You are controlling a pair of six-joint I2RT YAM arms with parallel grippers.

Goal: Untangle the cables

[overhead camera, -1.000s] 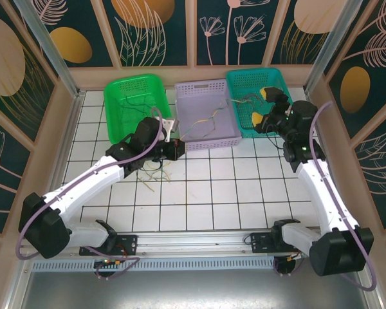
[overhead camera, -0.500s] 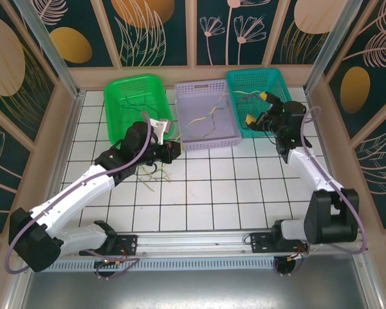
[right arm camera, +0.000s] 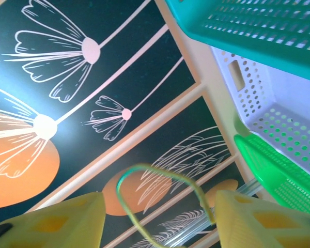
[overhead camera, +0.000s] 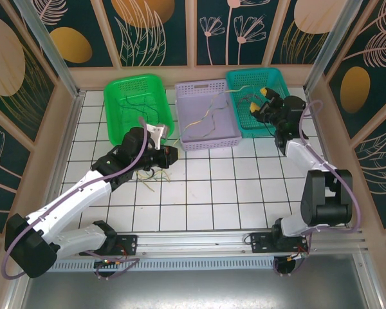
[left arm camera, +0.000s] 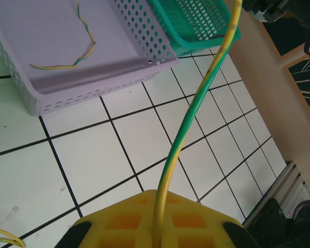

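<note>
My left gripper (overhead camera: 169,154) (left arm camera: 157,227) is shut on a green-and-yellow cable (left arm camera: 196,108), which climbs from the yellow fingers toward the upper right. That cable (overhead camera: 209,114) spans the lilac basket toward my right gripper (overhead camera: 258,101) above the teal basket (overhead camera: 280,84). In the right wrist view the right gripper (right arm camera: 157,222) stands open, its yellow fingers (right arm camera: 51,222) apart with a loop of the cable (right arm camera: 155,175) between them. A small tangle of thin cables (overhead camera: 151,174) lies on the tiles below the left gripper. Another green-yellow wire (left arm camera: 77,51) lies in the lilac basket (left arm camera: 144,46).
Three baskets line the back of the tiled table: green (overhead camera: 116,96) with dark thin wires inside, lilac (overhead camera: 228,132) in the middle, teal on the right. Patterned walls and wooden posts (overhead camera: 321,64) enclose the table. Open tiles (overhead camera: 231,193) lie in front of the baskets.
The right gripper's fingers have narrowed around the cable loop while its elbow moved toward the baskets. The left gripper has drifted slightly left and nearer, still holding the cable.
</note>
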